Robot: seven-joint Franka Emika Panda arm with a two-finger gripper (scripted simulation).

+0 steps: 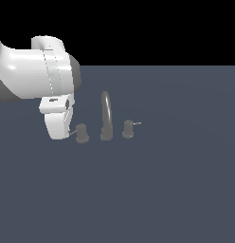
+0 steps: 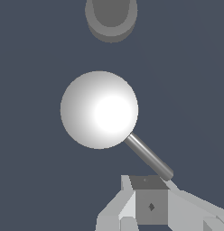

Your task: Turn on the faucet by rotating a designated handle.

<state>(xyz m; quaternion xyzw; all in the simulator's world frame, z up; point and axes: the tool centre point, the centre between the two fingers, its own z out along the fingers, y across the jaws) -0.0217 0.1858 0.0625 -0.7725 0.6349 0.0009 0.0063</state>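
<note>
The designated handle (image 1: 81, 133) stands on the desk (image 1: 162, 190) just left of the faucet (image 1: 106, 116) spout in the exterior view. From the wrist its lever (image 2: 149, 157) tip reaches the fingers (image 2: 150, 205), apparently touching. Whether they grip it I cannot tell; the arm's white body hides them outside.
</note>
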